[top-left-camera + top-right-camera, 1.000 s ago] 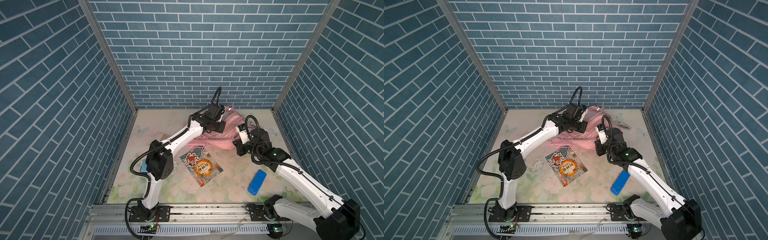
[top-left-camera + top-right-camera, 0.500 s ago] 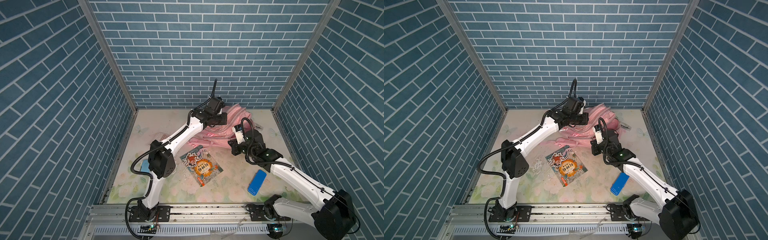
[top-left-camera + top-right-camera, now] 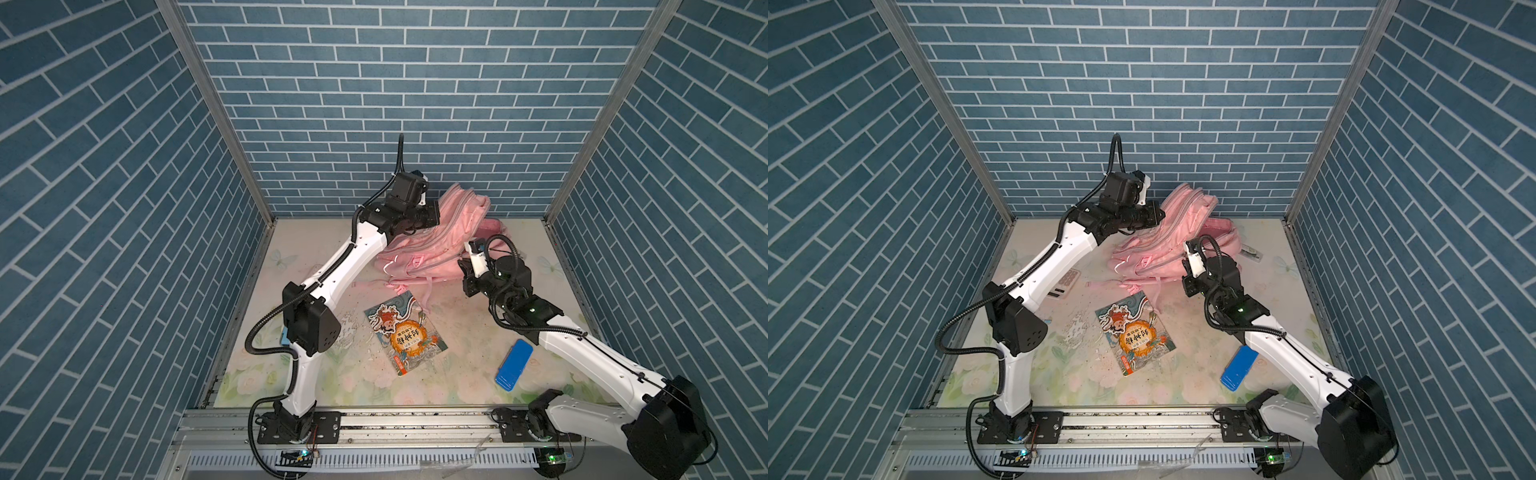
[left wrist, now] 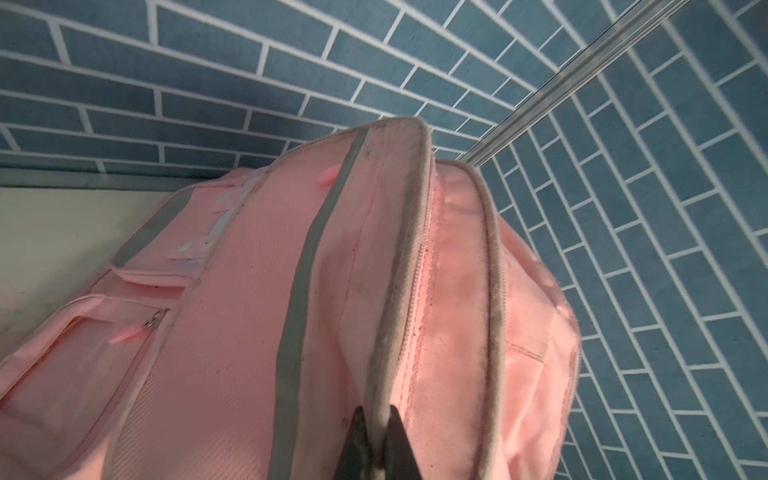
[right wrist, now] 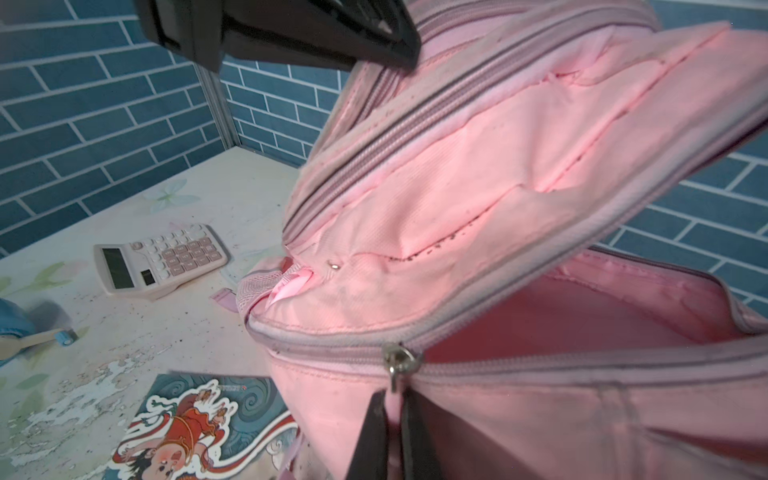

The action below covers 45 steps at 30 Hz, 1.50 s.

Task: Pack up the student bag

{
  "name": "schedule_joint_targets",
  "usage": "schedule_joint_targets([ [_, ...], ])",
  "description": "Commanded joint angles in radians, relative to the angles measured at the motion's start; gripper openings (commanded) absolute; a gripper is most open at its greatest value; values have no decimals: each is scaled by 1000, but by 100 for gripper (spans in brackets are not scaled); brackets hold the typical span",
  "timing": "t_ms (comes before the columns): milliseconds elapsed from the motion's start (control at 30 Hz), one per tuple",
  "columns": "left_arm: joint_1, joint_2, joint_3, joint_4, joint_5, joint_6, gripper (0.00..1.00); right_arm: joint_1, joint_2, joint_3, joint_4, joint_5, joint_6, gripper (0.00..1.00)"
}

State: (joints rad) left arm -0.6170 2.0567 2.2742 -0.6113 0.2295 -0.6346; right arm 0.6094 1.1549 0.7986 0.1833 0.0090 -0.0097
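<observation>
Student bag at the back of the table, its mouth gaping, caught between the two pincers.

Left pincer: jaws narrow, nipped on the grey piped edge of the bag's upper flap. The wrist view shows the piping running straight into the closed tips. The flap is raised off the rest of the bag, which slopes down and away from this pincer toward the table.

Right pincer: jaws narrow, low at the near rim of the bag's opening. In its wrist view the metal zip pull hangs just above the tips, its tab reaching down between them. The pink lining shows beyond the pull, and the lifted flap arches over it up to the left pincer.

Picture book: flat on the table, cover up, near the right pincer on its rail side and toward the left arm, clear of both pincers.

Blue pencil case: flat beside the right forearm, well to the rail side of the right pincer.

Calculator: on the table beyond the book, beneath the left arm in a top view, well apart from the right pincer.
</observation>
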Motion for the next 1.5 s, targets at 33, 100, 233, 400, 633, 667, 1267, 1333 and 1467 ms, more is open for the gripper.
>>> schedule_joint_targets([
  [33,-11,-19,126,244,50,-48,0,61,64,-13,86,-22,-81,0],
  [100,-12,-14,150,253,40,-45,0,80,83,-20,122,-22,-82,0],
  [233,-6,-15,174,258,38,-54,0,113,119,-4,172,-19,-77,0],
  [400,-6,-48,112,332,25,-97,0,125,160,31,223,-50,-31,0],
  [633,5,-66,80,334,-160,-125,0,133,141,53,218,-30,27,0],
  [667,10,-63,74,342,-162,-138,0,133,138,45,229,-91,13,0],
  [1267,-24,-101,-97,465,-306,-266,0,133,349,152,170,-148,87,0],
  [1333,-23,-94,-73,467,-305,-284,0,139,358,129,244,-119,93,0],
  [1467,-30,-55,22,448,-283,-302,0,144,377,92,362,-136,53,0],
])
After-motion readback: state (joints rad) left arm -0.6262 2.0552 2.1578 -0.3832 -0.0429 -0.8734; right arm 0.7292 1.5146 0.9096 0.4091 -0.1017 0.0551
